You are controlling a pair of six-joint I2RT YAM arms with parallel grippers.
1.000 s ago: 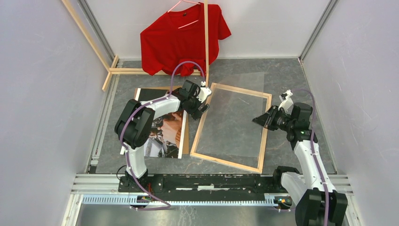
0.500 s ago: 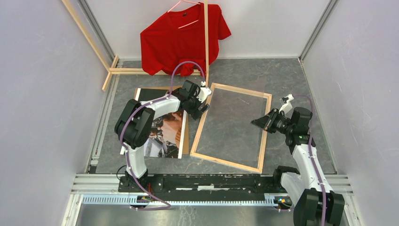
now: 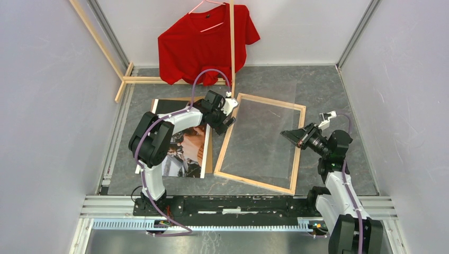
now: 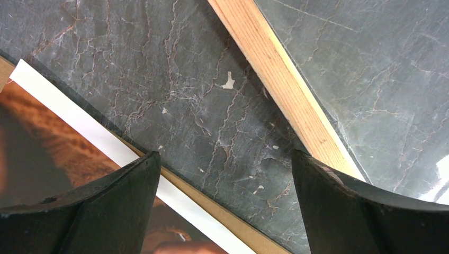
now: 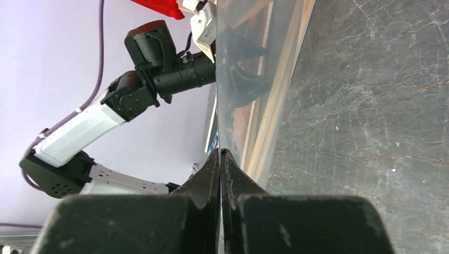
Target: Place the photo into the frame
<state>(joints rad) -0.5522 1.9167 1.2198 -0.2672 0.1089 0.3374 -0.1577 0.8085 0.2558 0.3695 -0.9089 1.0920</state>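
Grey tabletop (image 3: 328, 84) holds the photo (image 3: 185, 159) just left of the frame (image 3: 226, 143) — long sides roughly parallel — with the left gripper (image 3: 229, 119) gaping empty between them, while the right gripper (image 3: 287, 134) pinches the clear sheet (image 3: 262, 137).

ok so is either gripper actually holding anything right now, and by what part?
Right gripper is shut on the clear sheet over the frame, pinching its right edge. Left gripper is open, holding nothing.

Photo (image 3: 188, 159) face-up, flat, just left of pale-wood frame (image 3: 254, 182).
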